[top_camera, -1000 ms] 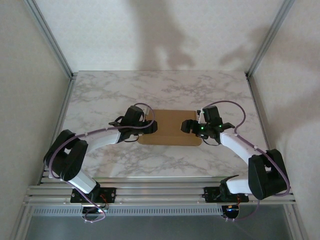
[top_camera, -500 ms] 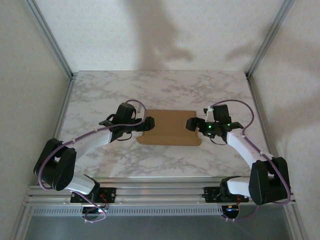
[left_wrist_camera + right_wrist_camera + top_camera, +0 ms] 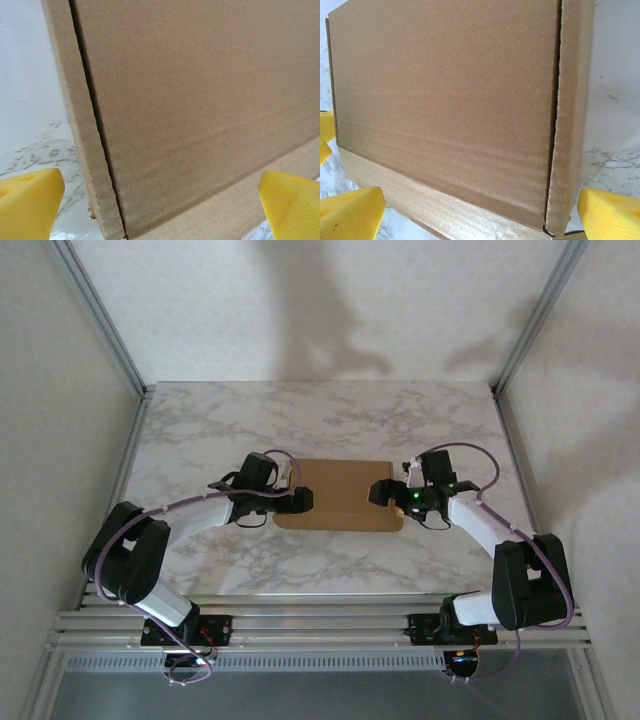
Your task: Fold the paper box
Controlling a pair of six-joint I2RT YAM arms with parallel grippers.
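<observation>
The paper box (image 3: 340, 492) lies flat and closed on the marble table (image 3: 200, 420), a shallow brown cardboard mailer. My left gripper (image 3: 298, 499) sits at its left end, open, and my right gripper (image 3: 382, 491) at its right end, also open. In the left wrist view the paper box (image 3: 200, 100) is close in front, with the left gripper (image 3: 160, 210) spread wide and its yellow fingertips (image 3: 27, 202) clear of the cardboard. In the right wrist view the box lid and side flap (image 3: 450, 90) show, with the right gripper (image 3: 480, 215) spread and its fingertips (image 3: 612, 212) off the board.
Aluminium frame posts (image 3: 100, 315) and white walls close in the table at left, right and back. Both arm bases are bolted to the rail (image 3: 320, 625) at the near edge. Bare marble surrounds the box on all sides.
Both grippers have opened wide beside the box ends. The left arm swung out and came back to the box's left edge; the box stays put.
</observation>
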